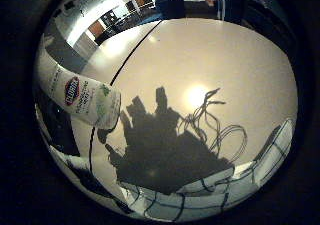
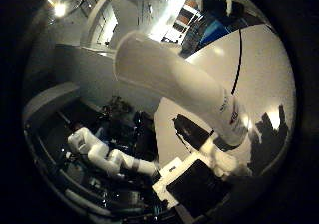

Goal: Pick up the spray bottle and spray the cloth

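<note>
The spray bottle (image 2: pixel 189 89) lies close across the palm, its long axis slanting, base end toward the bench (image 1: pixel 210 65); the checked cloth (image 1: pixel 200 197) lies flat on the bench beyond it; whether the robot hand's fingers curl round the bottle I cannot tell.

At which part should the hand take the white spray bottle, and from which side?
Probably the long round body of the spray bottle, near its middle, coming from the side, across its length. That body is smooth and even in width; the spray head at the narrow end should stay free.
</note>
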Controlling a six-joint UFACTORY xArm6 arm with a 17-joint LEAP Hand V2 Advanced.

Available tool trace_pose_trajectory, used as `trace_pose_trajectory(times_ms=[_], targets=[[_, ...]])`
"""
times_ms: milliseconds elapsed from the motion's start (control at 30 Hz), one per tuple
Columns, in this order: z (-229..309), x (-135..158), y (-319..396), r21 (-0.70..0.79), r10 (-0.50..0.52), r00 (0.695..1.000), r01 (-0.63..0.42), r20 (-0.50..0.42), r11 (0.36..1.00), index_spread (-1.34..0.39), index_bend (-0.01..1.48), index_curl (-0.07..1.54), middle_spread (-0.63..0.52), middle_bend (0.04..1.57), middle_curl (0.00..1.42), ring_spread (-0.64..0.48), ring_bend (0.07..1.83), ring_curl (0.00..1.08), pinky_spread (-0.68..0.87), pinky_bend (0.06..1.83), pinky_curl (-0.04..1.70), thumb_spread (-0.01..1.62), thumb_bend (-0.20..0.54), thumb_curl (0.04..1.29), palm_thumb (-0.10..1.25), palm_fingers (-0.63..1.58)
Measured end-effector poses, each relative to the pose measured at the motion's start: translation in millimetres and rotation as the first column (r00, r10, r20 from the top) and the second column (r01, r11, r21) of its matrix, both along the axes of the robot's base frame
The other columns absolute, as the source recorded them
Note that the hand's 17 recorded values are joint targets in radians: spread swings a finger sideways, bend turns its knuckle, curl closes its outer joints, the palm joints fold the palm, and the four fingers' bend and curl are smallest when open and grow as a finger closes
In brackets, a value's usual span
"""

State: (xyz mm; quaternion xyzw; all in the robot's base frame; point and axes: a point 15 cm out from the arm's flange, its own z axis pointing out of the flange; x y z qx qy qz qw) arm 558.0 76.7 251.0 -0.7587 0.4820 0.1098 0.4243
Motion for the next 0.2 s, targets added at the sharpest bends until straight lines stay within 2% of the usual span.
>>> trace_pose_trajectory(times_ms=[200], targets=[[48, -12, -21, -0.025, -0.032, 0.997, 0.034, 0.072, 0.999, -0.26, 0.2, 0.42, -0.03, 0.44, 0.42, 0.0, 0.65, 0.35, 0.36, 0.47, 0.54, 1.03, -0.024, 0.39, 0.67, 0.24]])
